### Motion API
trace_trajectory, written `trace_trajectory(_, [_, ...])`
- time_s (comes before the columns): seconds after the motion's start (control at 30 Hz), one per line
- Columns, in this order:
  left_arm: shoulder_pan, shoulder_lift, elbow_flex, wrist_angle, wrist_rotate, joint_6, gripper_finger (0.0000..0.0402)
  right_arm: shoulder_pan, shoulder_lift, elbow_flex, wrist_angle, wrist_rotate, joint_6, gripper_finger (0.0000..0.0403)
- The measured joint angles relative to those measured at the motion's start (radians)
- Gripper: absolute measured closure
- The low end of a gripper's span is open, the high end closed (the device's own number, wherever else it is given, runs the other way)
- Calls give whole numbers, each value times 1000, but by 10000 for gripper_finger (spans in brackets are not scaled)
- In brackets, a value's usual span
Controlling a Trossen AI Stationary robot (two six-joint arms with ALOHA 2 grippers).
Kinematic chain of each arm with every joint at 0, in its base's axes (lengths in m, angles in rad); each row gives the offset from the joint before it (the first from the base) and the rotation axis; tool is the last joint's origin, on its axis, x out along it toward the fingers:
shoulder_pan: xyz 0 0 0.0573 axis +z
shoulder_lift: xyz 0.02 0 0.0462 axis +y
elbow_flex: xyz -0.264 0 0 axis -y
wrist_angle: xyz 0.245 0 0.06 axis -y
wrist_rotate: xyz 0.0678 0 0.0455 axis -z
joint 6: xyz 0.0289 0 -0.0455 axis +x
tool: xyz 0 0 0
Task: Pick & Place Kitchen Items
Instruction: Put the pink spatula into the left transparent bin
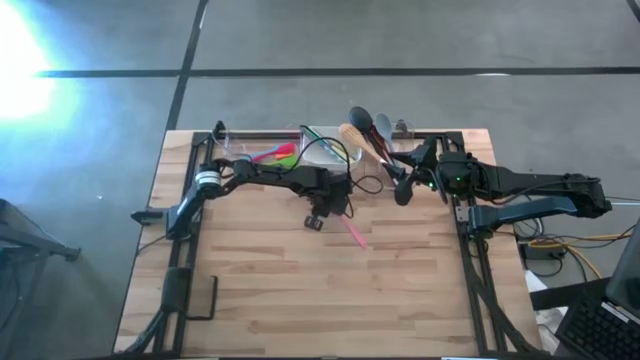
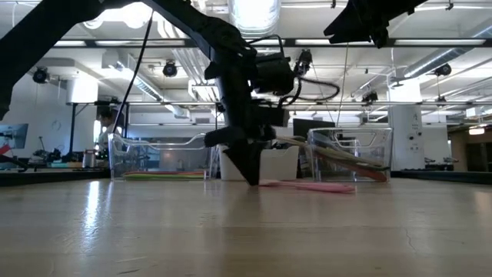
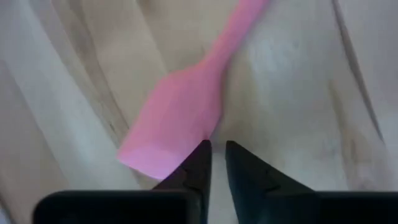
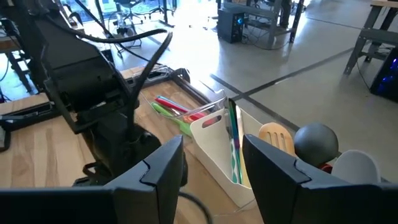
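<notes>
Mid-table, the left gripper (image 3: 214,163) has its fingers nearly pressed together, tips down beside the pink spatula (image 1: 353,233) lying flat, unheld. The right gripper (image 4: 214,165) hangs spread and empty. Along the far edge, tubs (image 1: 325,150) hold the other utensils (image 1: 368,132); this one looks left over.

Left arm extended to mid-tabletop; left tool (image 2: 252,178) pointed straight down, fingertips (image 3: 200,163) nearly together at the surface. Right arm raised near the rear edge; right tool (image 4: 211,163) fingers spread apart

A white tub (image 1: 322,148) stands at the wooden desk's (image 1: 300,290) far edge, between two clear tubs (image 1: 245,146).
</notes>
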State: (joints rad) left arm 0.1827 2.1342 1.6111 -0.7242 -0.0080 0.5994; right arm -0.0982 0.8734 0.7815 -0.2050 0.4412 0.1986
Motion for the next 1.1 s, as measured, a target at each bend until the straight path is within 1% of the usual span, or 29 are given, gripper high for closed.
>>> trace_trajectory(0.13, [-16, -40, -2, -9, -29, -30, 298, 0, 0, 0, 0, 0, 0, 245])
trace_trajectory(0.37, [-10, -54, 2, 66, -27, -70, 179, 0, 0, 0, 0, 0, 3, 252])
trace_trajectory(0.5, [1, -40, 3, 104, -24, -89, 134, 0, 0, 0, 0, -2, 4, 249])
trace_trajectory(0.6, [15, -15, 3, 112, -6, -141, 120, 0, 0, 0, 0, -5, 4, 245])
trace_trajectory(0.73, [43, 11, 4, 115, 51, -233, 119, 0, 0, 0, 0, -5, 3, 241])
trace_trajectory(0.9, [74, 41, 8, 117, 85, -269, 119, 0, 0, 0, 1, -5, 3, 246])
trace_trajectory(1.0, [91, 56, 10, 109, 159, -300, 119, 0, 0, 0, 0, -5, 3, 251])
trace_trajectory(1.03, [91, 62, 10, 107, 170, -304, 119, 0, 0, 0, 0, -5, 3, 252])
trace_trajectory(1.1, [88, 68, 10, 100, 162, -292, 119, 0, 0, 0, 1, -5, 3, 255])
